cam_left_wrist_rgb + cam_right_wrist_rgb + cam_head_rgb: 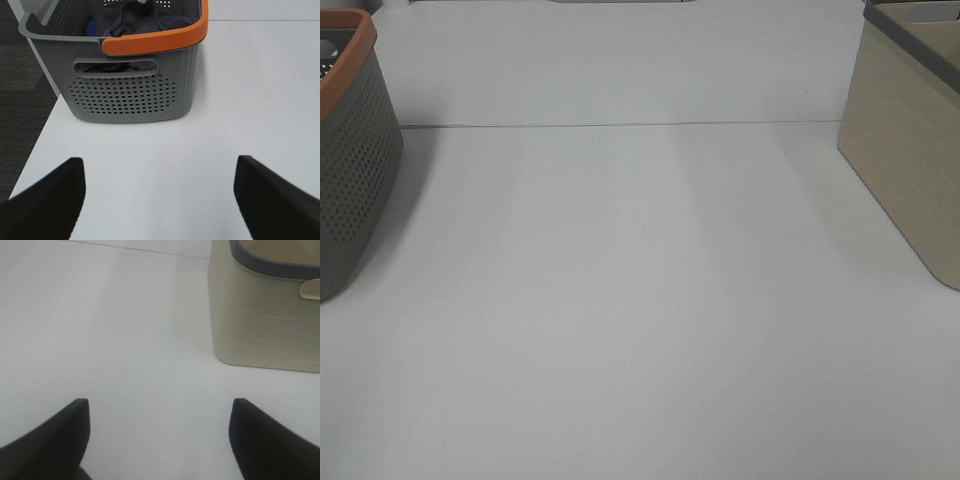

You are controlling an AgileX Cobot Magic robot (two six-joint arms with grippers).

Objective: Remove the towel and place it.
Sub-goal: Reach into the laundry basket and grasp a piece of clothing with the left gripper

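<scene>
The dark charcoal towel [135, 20] lies bunched inside a grey perforated basket with an orange rim [135, 95], with a bit of blue cloth beside it. In the exterior high view only that basket's side [355, 170] shows at the far left, and the towel is hidden. My left gripper [160, 200] is open and empty, hovering over the white table short of the basket. My right gripper [159, 440] is open and empty, near a beige basket with a dark grey rim [265, 315]. Neither gripper shows in the exterior high view.
The beige basket [910, 150] stands at the far right of the white table [640, 300]. The table's left edge drops to dark carpet [20, 100] beside the grey basket. A seam line [620, 125] crosses the table at the back.
</scene>
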